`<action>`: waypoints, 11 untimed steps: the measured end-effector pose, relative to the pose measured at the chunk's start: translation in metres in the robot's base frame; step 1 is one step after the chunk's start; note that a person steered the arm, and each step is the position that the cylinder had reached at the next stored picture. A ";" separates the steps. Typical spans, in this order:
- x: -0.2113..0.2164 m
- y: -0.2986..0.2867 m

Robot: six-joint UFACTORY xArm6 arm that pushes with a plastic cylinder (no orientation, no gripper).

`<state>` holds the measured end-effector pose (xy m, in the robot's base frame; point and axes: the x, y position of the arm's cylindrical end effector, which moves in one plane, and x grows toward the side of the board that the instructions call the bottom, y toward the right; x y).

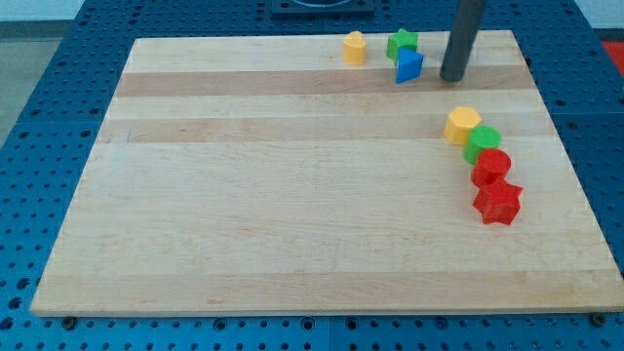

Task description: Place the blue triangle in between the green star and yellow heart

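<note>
Our landmark is the blue triangle (409, 66), which sits near the top edge of the wooden bench (244, 195), touching or nearly touching the green star (402, 43) just above it. The yellow heart (355, 47) stands apart, to the upper left of the triangle, with a clear gap between heart and star.

Our tool is a plain rod with nothing to clench or release, so it grasps nothing; my tip (452, 78) rests on the bench just to the right of the triangle, apart from it.

The relation that matters: the triangle lies to the left of my tip, and the gap it must enter lies up and to the left of the triangle. We judge that a push from the lower right would serve better than one straight from the right.

Well below and to the right of the triangle, a yellow hexagon (462, 125), green circle (482, 143), red circle (491, 166) and red star (498, 202) form a touching chain, clear of the work.
</note>
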<state>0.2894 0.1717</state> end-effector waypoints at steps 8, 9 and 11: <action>-0.034 -0.098; -0.034 -0.098; -0.007 -0.116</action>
